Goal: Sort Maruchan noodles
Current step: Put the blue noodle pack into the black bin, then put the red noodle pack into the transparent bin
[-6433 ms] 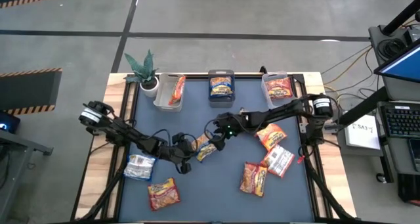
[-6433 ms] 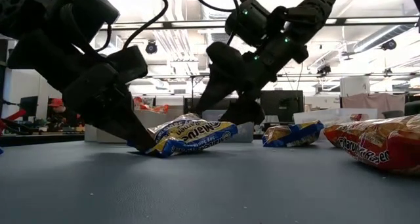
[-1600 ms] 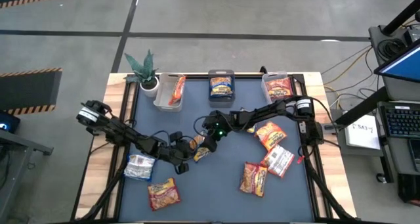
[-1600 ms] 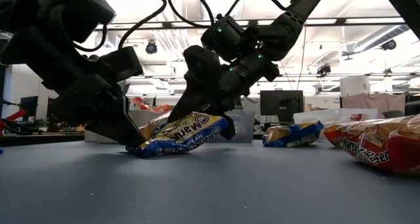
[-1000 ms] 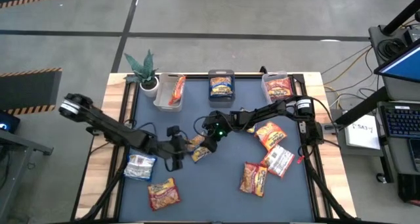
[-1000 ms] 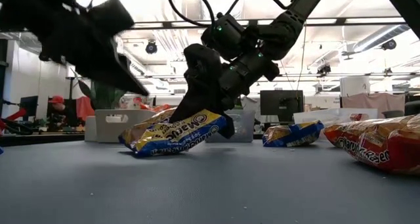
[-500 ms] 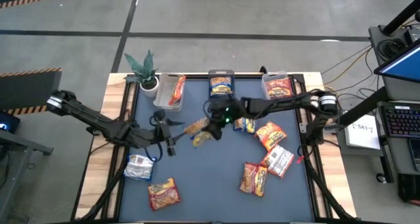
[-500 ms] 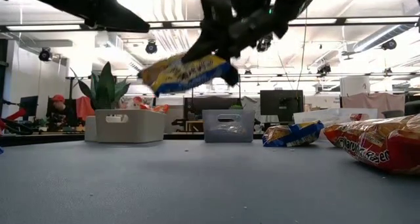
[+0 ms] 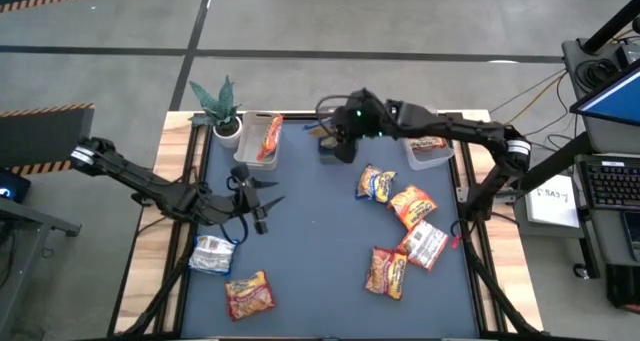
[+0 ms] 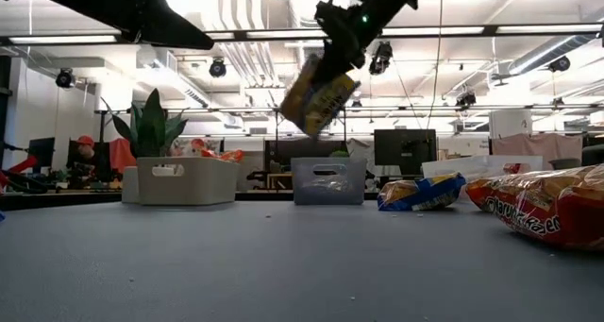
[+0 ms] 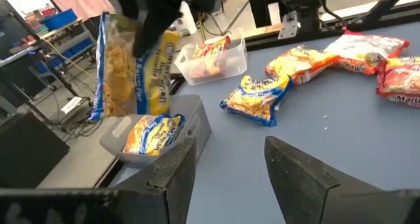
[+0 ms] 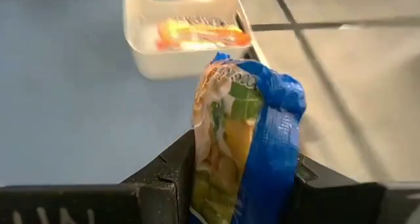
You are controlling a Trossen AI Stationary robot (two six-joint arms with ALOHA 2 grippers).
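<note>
**Blue-yellow packet lifted off the mat to the middle bin**

The right arm has swung from the table's centre to the far edge since a second ago, and the right gripper [image 9: 338,141] now hangs above the middle bin [image 9: 337,147], its fingers clamped on the blue-yellow packet [image 10: 319,93]. That packet, which earlier lay on the mat between both grippers, hangs upright in the air over the bin, where another blue-yellow packet [image 11: 152,131] already lies. The left arm has drawn back to the left side of the table; the left gripper [image 9: 262,213] hovers with its fingers apart and nothing between them.

Around them on the blue mat [image 9: 310,241]: the left bin [image 9: 246,141] with an orange packet [image 9: 270,138], the right bin [image 9: 428,155] with a red one, and a potted plant [image 9: 221,109] at the far left corner. Loose packets lie right of centre [image 9: 375,184], with a silvery white packet [image 9: 211,254] and an orange-yellow packet [image 9: 248,293] at the near left. In the high view the right gripper hides most of the middle bin.
</note>
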